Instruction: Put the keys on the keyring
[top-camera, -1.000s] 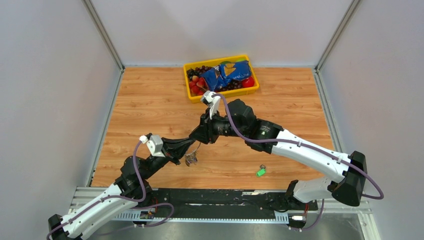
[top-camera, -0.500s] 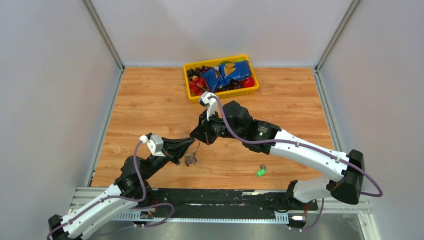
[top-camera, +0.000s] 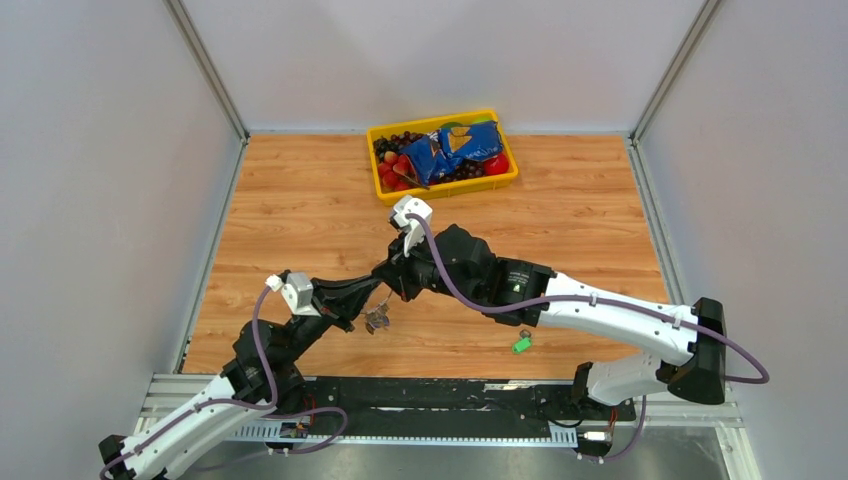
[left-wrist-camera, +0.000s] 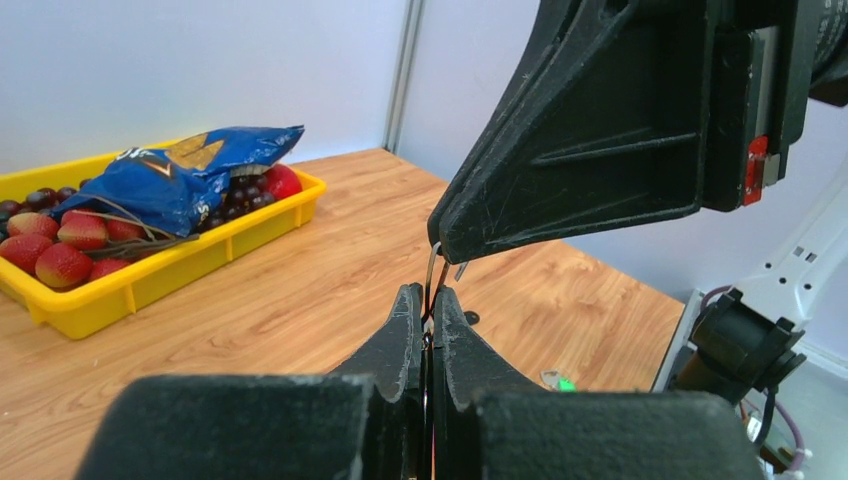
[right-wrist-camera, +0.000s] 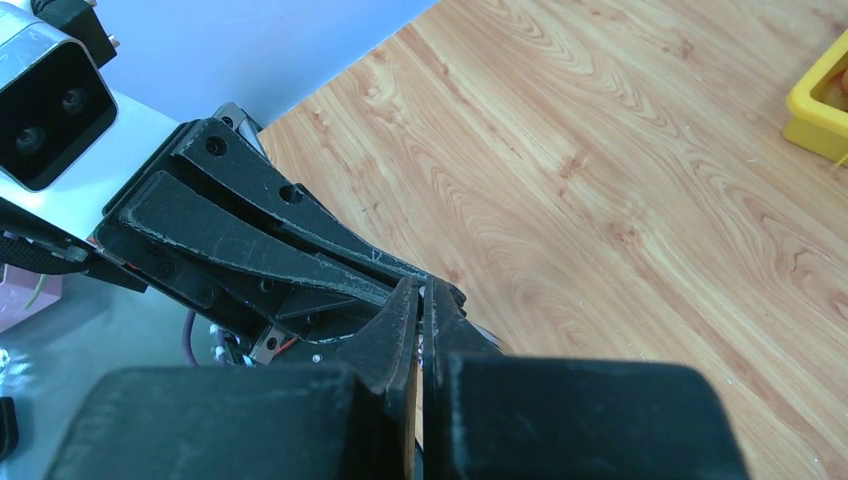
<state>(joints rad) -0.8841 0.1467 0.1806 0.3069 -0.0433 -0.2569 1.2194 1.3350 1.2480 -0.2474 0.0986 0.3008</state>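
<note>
My left gripper (top-camera: 377, 291) is shut on the thin wire keyring (left-wrist-camera: 431, 283), gripped edge-on between its fingertips. The keys on the ring hang below it as a small cluster (top-camera: 378, 320) above the table. My right gripper (top-camera: 388, 274) is shut, and its tip meets the ring's upper end. A small silvery key (left-wrist-camera: 460, 270) sticks out at its fingertips (left-wrist-camera: 447, 240). In the right wrist view the shut right gripper (right-wrist-camera: 421, 292) touches the left gripper's fingers (right-wrist-camera: 250, 240). A key with a green tag (top-camera: 521, 343) lies on the table to the right, also in the left wrist view (left-wrist-camera: 560, 381).
A yellow tray (top-camera: 445, 187) of fruit with a blue snack bag (top-camera: 455, 148) stands at the back centre, also in the left wrist view (left-wrist-camera: 160, 270). Grey walls close in the wooden table (top-camera: 300, 200) on three sides. The right arm (top-camera: 600, 305) spans the near right.
The right gripper has moved slightly nearer, staying against the ring. The left gripper has shifted slightly left with the ring. The green-tag key has not moved.
</note>
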